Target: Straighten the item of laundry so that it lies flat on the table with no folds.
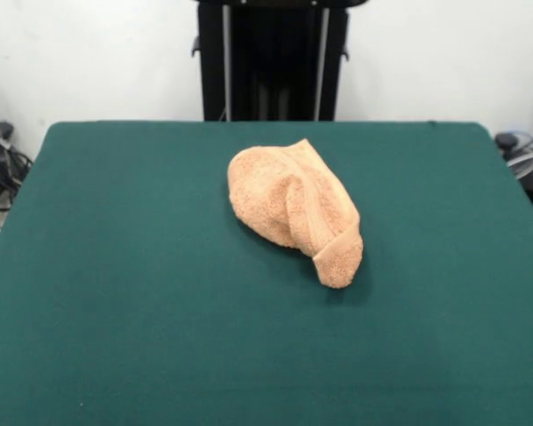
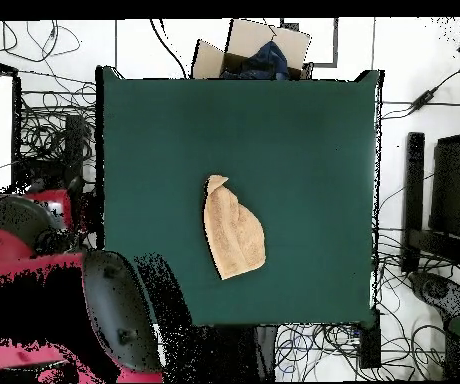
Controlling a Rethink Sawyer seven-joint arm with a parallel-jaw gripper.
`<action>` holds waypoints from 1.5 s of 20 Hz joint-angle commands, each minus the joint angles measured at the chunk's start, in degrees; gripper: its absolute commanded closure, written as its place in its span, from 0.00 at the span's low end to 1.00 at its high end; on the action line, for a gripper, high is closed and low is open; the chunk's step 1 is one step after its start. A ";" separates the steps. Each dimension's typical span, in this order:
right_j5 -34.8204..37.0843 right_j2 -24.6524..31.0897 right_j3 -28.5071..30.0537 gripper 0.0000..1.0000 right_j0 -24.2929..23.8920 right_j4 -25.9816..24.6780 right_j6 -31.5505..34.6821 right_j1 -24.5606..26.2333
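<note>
The peach-orange terry towel [image 1: 293,209] lies bunched and folded over itself near the middle of the dark green table [image 1: 115,266]. A rolled end points toward the front right in the front view. In the overhead view the towel [image 2: 232,230] is a narrow folded shape on the table [image 2: 304,150], wider toward the bottom and tapering to a point at the top. No gripper shows in either view. Part of the red and black arm [image 2: 44,270] sits drawn back off the table's lower left in the overhead view.
The black pedestal [image 1: 271,58] stands behind the table's far edge. A cardboard box [image 2: 259,50] with dark cloth sits past the table's top edge in the overhead view. Cables and equipment [image 2: 424,200] lie on the floor around the table.
</note>
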 commanded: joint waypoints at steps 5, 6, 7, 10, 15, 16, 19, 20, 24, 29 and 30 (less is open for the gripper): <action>-11.22 0.72 9.95 0.00 -3.84 -2.47 8.36 8.04; -13.55 0.74 9.99 0.00 -3.99 -3.23 8.33 8.61; -15.88 0.75 10.02 0.00 -4.15 -3.98 8.30 9.18; -21.86 1.56 11.16 0.00 -5.25 -4.70 8.18 10.75; -31.19 5.93 14.36 0.00 -9.11 -5.21 7.58 13.15; -32.72 6.62 14.90 0.00 -9.69 -5.43 7.75 13.48; -36.07 10.68 18.36 0.00 -12.85 -4.46 9.01 13.92; -35.42 10.51 18.85 0.00 -12.77 -3.93 9.18 13.63; -30.60 13.70 25.27 0.00 -17.41 -1.39 6.88 8.52; -34.53 19.21 35.52 0.00 -26.92 -3.58 7.05 4.09; -35.27 19.95 36.39 0.00 -28.41 -4.48 6.89 3.98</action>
